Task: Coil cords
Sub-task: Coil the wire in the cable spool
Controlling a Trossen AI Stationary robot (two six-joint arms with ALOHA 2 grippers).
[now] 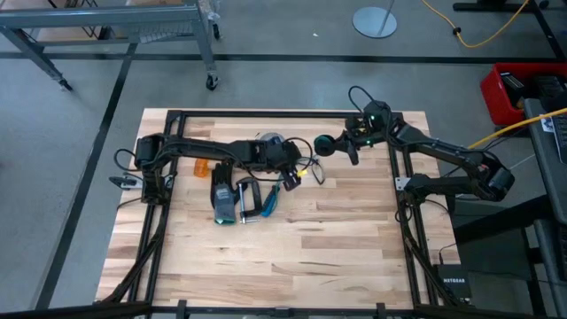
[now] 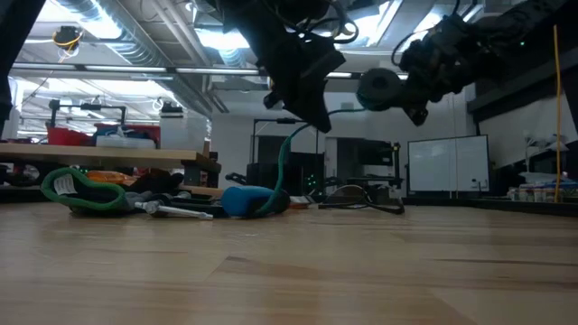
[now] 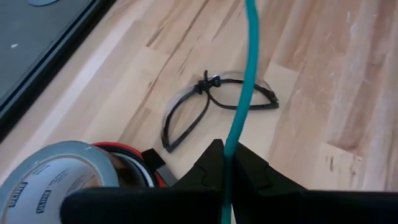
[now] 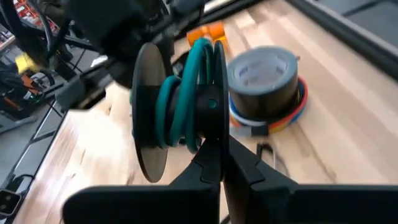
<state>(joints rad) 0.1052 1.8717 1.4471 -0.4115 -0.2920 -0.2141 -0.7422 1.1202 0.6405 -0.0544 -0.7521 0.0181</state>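
Observation:
A thin teal cord [image 3: 244,93] is partly wound on a black two-disc spool [image 4: 186,102]. My right gripper [image 4: 214,146] holds that spool above the table's far middle. From the spool [image 2: 379,88] the cord runs to my left gripper [image 3: 229,149], which is shut on it. Below that gripper [image 2: 312,113] the cord curves down to the table [image 2: 282,167]. A pair of clear safety glasses with a thin black frame lies flat on the wood beyond the left fingers. My left gripper pinches the teal cord [image 3: 231,144] between its two fingers, which slant down toward the table. The cord passes between them and runs on straight toward the spool. Its other part hangs slack below the fingers, down to the table. My right gripper is shut on the rim of one spool disc [image 4: 217,127], pinched between its two fingers. The fingers come from the table's right side, tipped a little downward. The spool is lifted clear of the table, its discs standing on edge.
A grey tape roll [image 4: 264,81] sits on a stack of coloured rolls near the left gripper. An orange object [image 4: 211,31] lies beyond it. A blue-handled tool [image 2: 244,200] and a dark glove with a green cuff lie left of the middle. The near half of the table [image 1: 292,257] is bare wood.

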